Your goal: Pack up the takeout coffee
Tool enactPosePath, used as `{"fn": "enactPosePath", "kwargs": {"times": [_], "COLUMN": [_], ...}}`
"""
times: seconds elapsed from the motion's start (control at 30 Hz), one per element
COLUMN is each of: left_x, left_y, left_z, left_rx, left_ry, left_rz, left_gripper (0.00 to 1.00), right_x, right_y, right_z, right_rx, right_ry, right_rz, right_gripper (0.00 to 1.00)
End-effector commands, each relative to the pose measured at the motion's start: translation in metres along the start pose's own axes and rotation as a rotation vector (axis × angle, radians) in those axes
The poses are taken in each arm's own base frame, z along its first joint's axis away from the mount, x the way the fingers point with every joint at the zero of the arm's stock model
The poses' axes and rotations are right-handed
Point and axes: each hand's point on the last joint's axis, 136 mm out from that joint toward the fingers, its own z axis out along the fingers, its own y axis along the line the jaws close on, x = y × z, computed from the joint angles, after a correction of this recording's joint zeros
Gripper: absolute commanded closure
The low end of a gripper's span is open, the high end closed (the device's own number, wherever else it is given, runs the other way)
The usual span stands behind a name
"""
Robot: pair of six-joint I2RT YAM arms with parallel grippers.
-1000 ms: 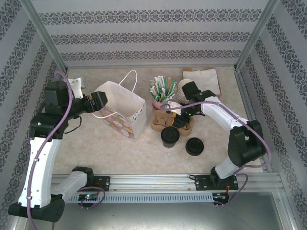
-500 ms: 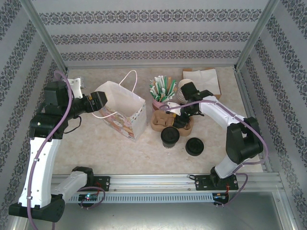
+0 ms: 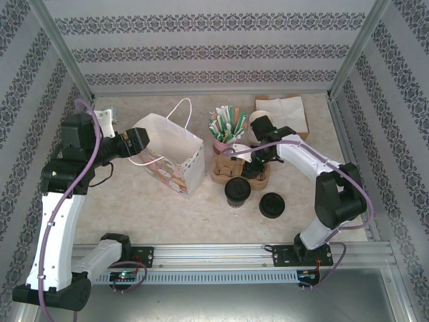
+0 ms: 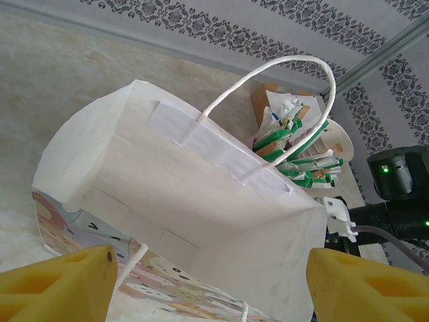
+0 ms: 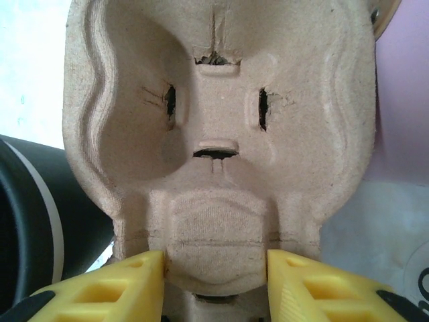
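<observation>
My right gripper [image 5: 216, 282] pinched middle tab of cup carrier [image 5: 214, 87]; coffee cup [image 5: 33, 228] stood just off its left finger, beside carrier. My left gripper [image 4: 211, 285] gaped wide, holding nothing, open paper bag [image 4: 201, 194] straight ahead

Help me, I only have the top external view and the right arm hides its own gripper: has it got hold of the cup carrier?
Observer: In the right wrist view the right gripper straddles a raised hump in the middle of the cup carrier. Its yellow fingers sit against both sides, with no gap that I can see.
Operator: Is anything in the hole ahead of it?
Observer: No, that hole is bare pulp. The takeout coffee shows outside the carrier's wall, at that view's left edge.
Operator: And the bag?
Observer: In the left wrist view the paper bag gapes open between the spread fingers of the left gripper, and I see nothing inside.
</observation>
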Motion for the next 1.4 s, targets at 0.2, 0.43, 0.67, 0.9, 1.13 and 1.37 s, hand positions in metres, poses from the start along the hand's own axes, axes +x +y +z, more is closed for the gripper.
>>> {"fn": "enactPosePath", "kwargs": {"times": [0.2,0.43,0.67,0.9,1.13,1.37], "left_x": [-0.008,-0.015,-0.023,-0.023,-0.022,-0.021], "left_y": [-0.003,0.005,0.009,0.008,0.006,0.005], "left_z": [-0.010,-0.017,-0.021,-0.020,-0.016,-0.016], "left_rx": [0.006,-0.068,-0.112,-0.108,-0.091,-0.085], "left_ry": [-0.042,-0.066,-0.076,-0.066,-0.054,-0.046], "left_rz": [0.004,0.032,0.065,0.066,0.060,0.061], "left_gripper": [0.25,0.25,0.24,0.24,0.24,0.24], "right_x": [-0.008,-0.008,-0.003,0.007,0.015,0.010], "right_y": [0.004,0.006,0.014,0.016,0.016,0.012], "right_z": [-0.019,-0.031,-0.038,-0.036,-0.026,-0.021], "right_rx": [0.059,0.089,0.102,0.101,0.073,0.026], "right_ry": [-0.030,-0.037,-0.032,0.005,0.031,0.041], "right_rz": [-0.023,-0.003,0.018,0.059,0.084,0.116], "right_gripper": [0.59,0.59,0.59,0.58,0.55,0.51]}}
